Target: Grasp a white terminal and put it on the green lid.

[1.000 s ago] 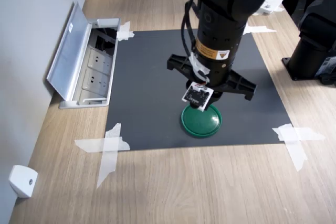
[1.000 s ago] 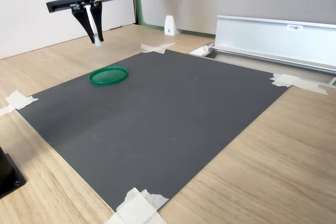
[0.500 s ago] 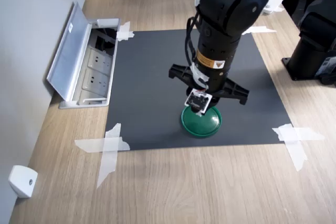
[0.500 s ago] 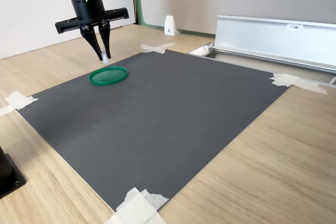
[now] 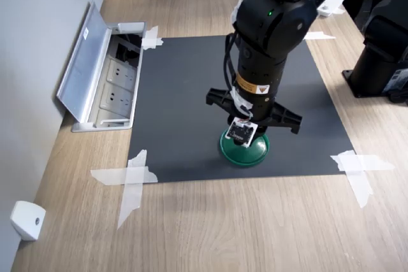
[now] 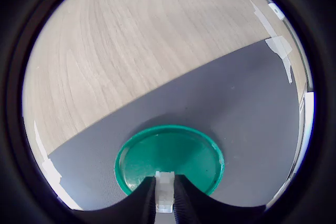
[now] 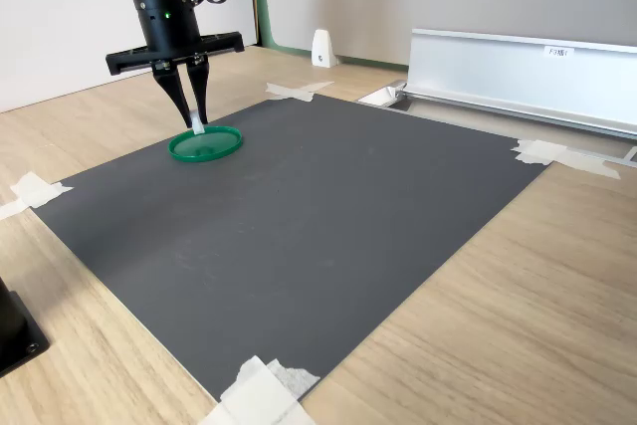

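The gripper [image 7: 195, 123] points straight down over the green lid [image 7: 205, 143], its fingers clamped on the white terminal [image 6: 165, 191]. The terminal hangs just above the lid's inner face, near one edge. The lid lies flat on the dark mat [image 7: 318, 216].

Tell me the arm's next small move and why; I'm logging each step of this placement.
Probably a short descent, then open. The gripper is shut on the white terminal directly above the green lid, its tips appearing just short of the lid's surface in the second exterior view, so releasing now might let it bounce.
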`<state>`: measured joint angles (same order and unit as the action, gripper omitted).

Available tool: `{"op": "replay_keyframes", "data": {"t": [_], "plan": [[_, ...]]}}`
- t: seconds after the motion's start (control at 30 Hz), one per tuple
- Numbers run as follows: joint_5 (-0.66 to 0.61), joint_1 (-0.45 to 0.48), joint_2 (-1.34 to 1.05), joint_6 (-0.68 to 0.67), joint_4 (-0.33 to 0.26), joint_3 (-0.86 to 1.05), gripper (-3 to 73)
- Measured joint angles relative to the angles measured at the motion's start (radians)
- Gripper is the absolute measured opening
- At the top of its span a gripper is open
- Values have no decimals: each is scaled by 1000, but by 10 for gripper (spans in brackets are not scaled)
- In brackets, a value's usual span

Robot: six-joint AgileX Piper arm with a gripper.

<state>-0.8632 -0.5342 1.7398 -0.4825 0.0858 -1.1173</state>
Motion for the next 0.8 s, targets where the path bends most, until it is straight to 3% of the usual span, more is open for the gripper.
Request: {"op": "replay_keyframes", "data": {"t": [0.2, 0.53, 0.67, 0.8], "plan": [[3, 0, 0, -8, 38, 25, 169], [15, 1, -31, -12, 36, 30, 563], [40, 1, -179, 57, 15, 33, 581], [84, 15, -372, 125, -2, 33, 472]]}}
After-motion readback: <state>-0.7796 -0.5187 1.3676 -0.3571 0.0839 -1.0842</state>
